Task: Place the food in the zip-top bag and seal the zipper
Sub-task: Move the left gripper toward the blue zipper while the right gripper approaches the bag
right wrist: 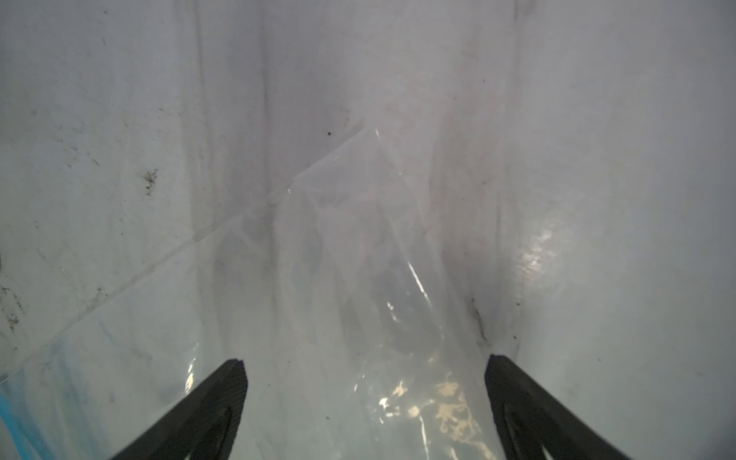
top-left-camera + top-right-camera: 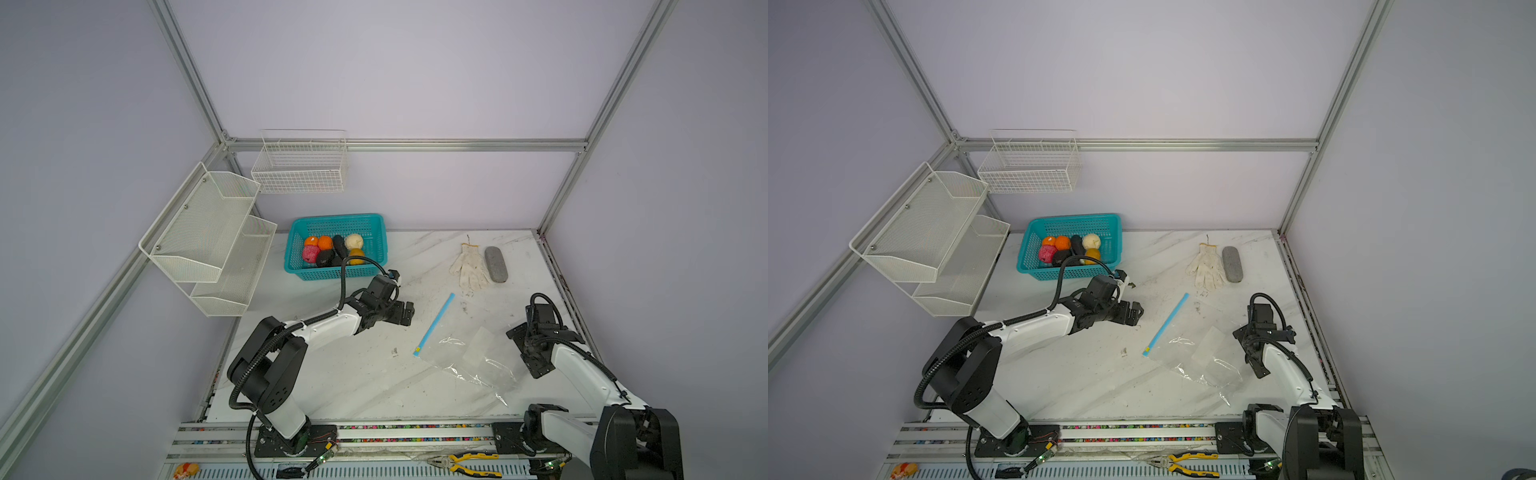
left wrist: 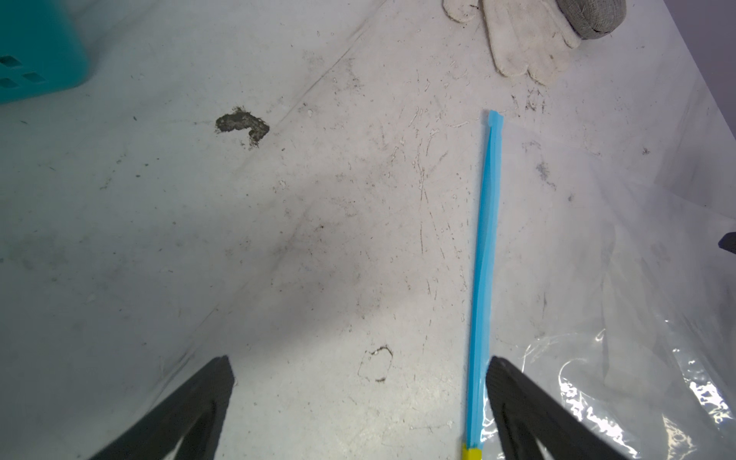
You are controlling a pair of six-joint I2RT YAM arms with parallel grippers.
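Left pincer (image 3: 358, 370) and right pincer (image 1: 364, 366) stood wide, empty, flanking the zip-top bag (image 2: 465, 357) right of centre. Food (image 2: 332, 249) sat in the teal basket (image 2: 336, 218), upper middle. Looked like the bag-opening step; next move needs the zipper (image 2: 434, 324) lip pinched.

yellow slider (image 3: 472, 454) is cut off by the left wrist view's edge.

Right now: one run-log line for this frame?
left tool: open, empty, near zipper | right tool: open, empty, by flat zip-top bag | food: all in teal basket
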